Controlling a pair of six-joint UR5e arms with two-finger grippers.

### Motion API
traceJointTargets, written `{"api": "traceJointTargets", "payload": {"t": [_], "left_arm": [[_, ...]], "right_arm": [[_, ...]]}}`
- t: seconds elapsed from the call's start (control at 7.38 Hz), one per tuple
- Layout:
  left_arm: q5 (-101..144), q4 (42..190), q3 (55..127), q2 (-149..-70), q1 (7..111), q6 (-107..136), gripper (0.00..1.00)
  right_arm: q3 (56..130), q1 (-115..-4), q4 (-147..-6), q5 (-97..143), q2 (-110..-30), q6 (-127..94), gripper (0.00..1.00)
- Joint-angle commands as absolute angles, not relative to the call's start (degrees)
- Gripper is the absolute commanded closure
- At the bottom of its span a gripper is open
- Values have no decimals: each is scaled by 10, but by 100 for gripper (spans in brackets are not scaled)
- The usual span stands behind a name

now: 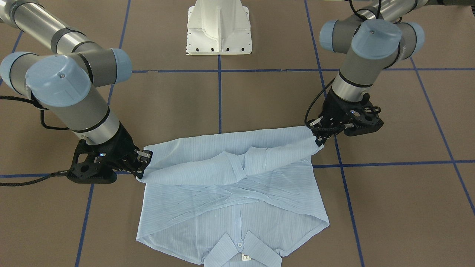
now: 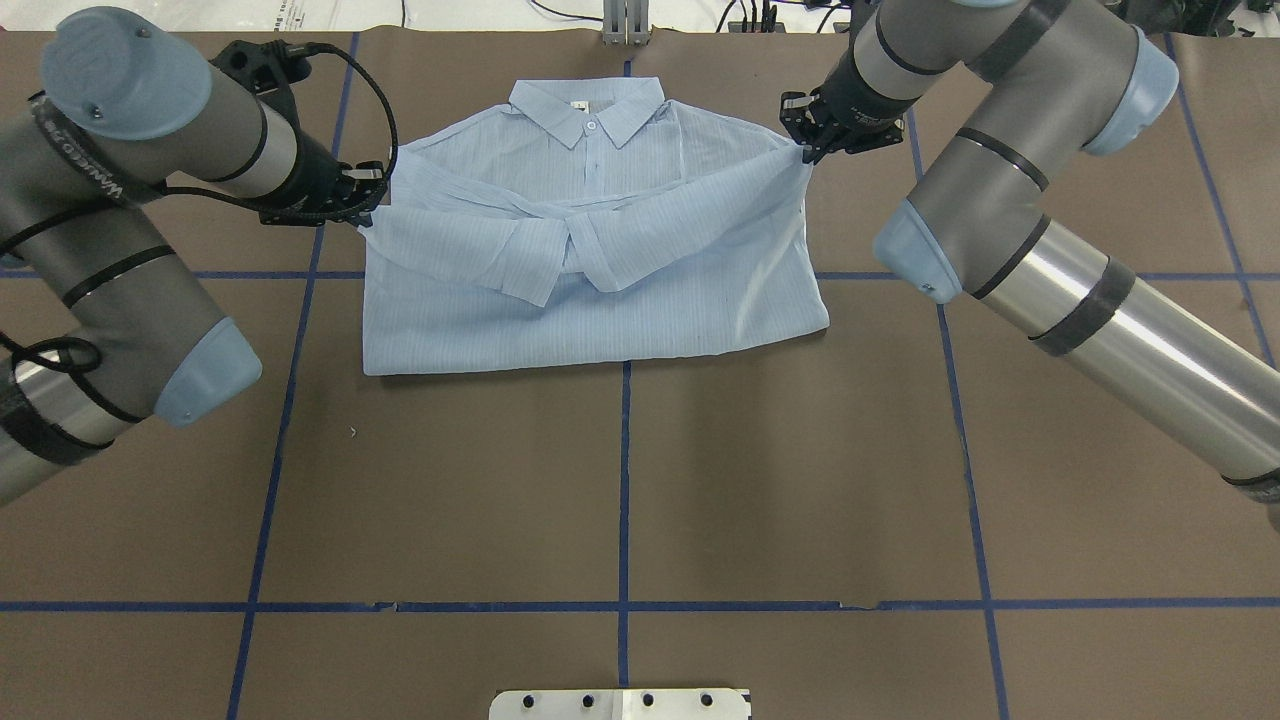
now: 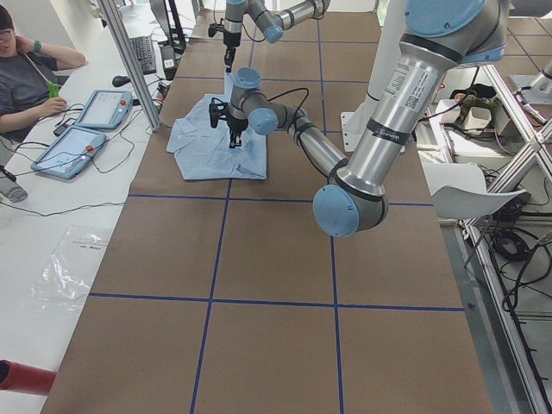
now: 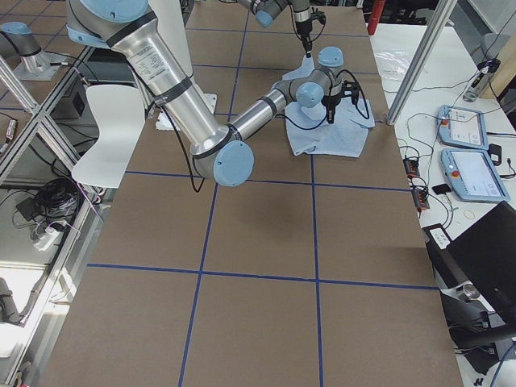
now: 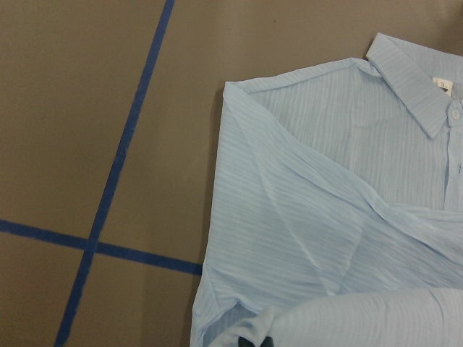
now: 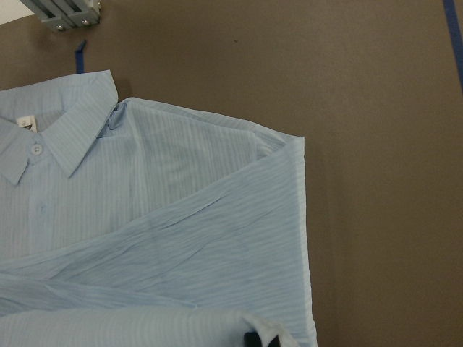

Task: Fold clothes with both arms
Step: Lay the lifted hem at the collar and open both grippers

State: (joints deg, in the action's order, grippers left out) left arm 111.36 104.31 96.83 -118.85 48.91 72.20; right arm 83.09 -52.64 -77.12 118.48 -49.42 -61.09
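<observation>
Fabric of the light blue striped shirt (image 2: 600,320) is pinched at both of its side edges. The shirt is spread front-up on the brown table (image 2: 450,480), on the side far from the robot. Its collar (image 2: 590,110) is pointed away from the robot and its sleeves (image 2: 570,240) are crossed over the chest. The left tool (image 2: 368,207) is seen closed tight on the shirt's edge on the robot's left. The right tool (image 2: 805,152) is likewise clamped on the opposite edge, well below the shoulder. Between the two tools the cloth is drawn into a slightly raised band. In each wrist view only a dark fingertip (image 5: 248,340) is shown at the bottom edge, wrapped in cloth. The table is crossed by blue tape lines (image 2: 624,470), and a white base (image 1: 219,27) is fixed at its middle on the robot's side.
</observation>
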Motion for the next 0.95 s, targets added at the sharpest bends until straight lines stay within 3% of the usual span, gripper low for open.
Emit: {"api": "traceJointTargets", "payload": {"t": [0.0,0.27,0.81], "left_arm": [[1114,1107,878,-1221,507,723,100],[1114,1156,804,-1253,515,727,100],[1112,1196,753,-1259,515,726,100]], "right_arm": [[764,-538,-766,1185,-459,-577,100],[731,-538,-766,1186,-449,-560,100],[681,-535,-721,1186,-448,-555,100]]}}
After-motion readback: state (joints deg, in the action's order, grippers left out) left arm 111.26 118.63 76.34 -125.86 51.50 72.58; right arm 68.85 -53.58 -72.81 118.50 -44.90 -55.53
